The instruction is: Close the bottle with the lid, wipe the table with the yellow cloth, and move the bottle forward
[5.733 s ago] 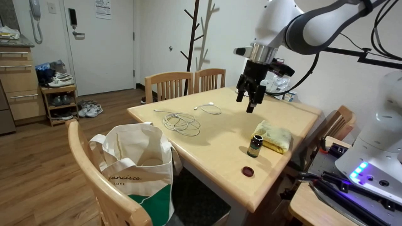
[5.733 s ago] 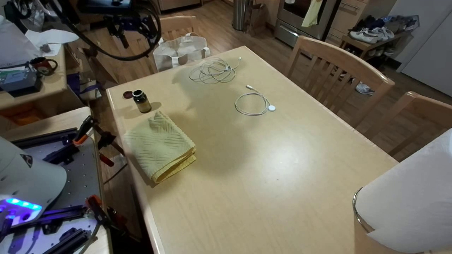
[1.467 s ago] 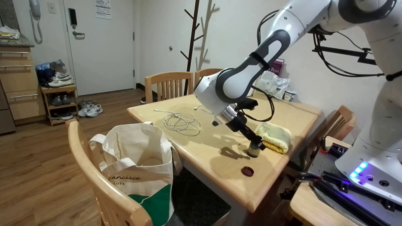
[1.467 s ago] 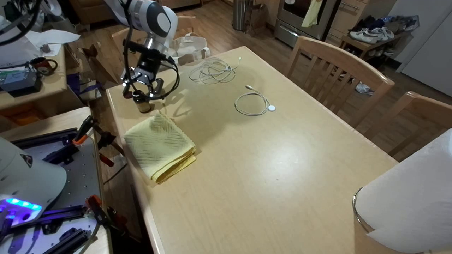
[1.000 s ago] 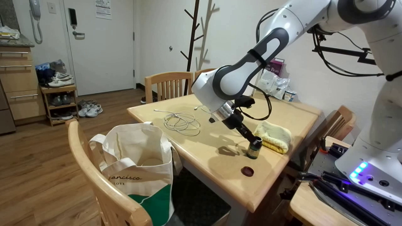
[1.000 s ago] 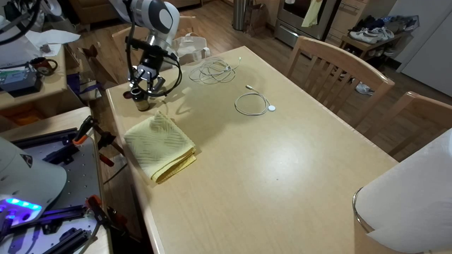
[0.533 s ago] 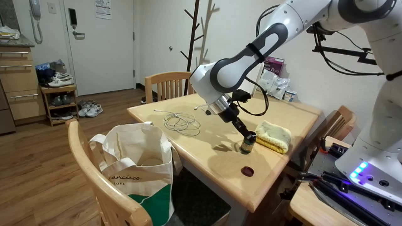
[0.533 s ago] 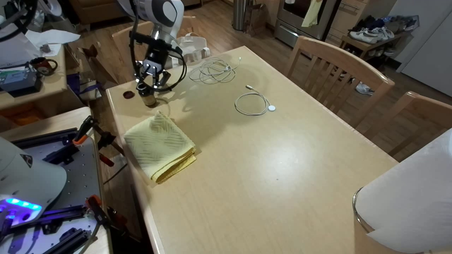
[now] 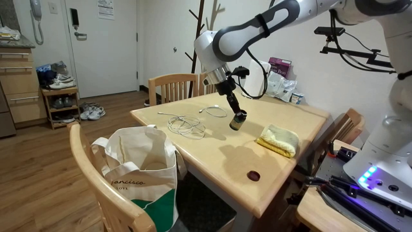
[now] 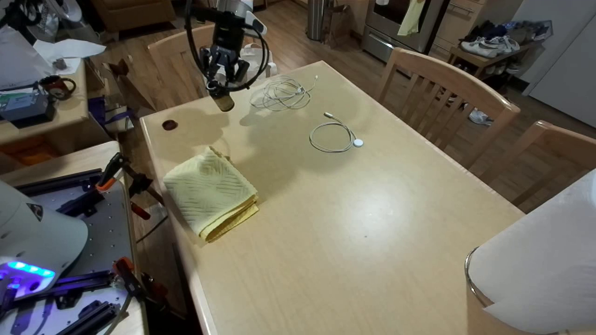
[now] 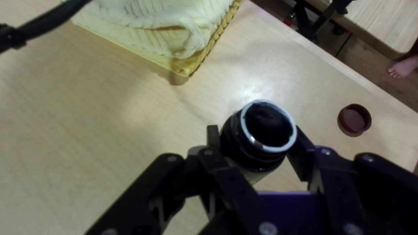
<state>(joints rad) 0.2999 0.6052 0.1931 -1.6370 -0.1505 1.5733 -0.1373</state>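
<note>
The small dark bottle (image 9: 237, 123) hangs tilted above the table (image 10: 354, 260), its uncapped mouth showing a pale rim in the wrist view. My gripper (image 11: 257, 143) is shut on the bottle (image 11: 240, 151) just below its neck, one finger (image 11: 214, 137) against each side. Flat on the table lies the reddish-brown lid (image 9: 253, 176), near a corner and apart from the bottle; the wrist view shows the lid (image 11: 354, 120) hollow side up. A folded yellow cloth (image 10: 212, 193) rests close to the table edge on the robot's side.
A coiled white cable (image 9: 186, 125) and a shorter cable (image 10: 333, 137) lie on the table. A white paper roll (image 10: 535, 265) stands at the far end, beside plastic bags (image 9: 281, 87). A tote bag (image 9: 141, 167) sits on a chair. A bare foot (image 11: 403, 67) shows on the floor.
The arm came down to the bottle, gripped it, and has lifted it off the table, tilting it and carrying it away from the lid. Lid and cloth stay where they were.
</note>
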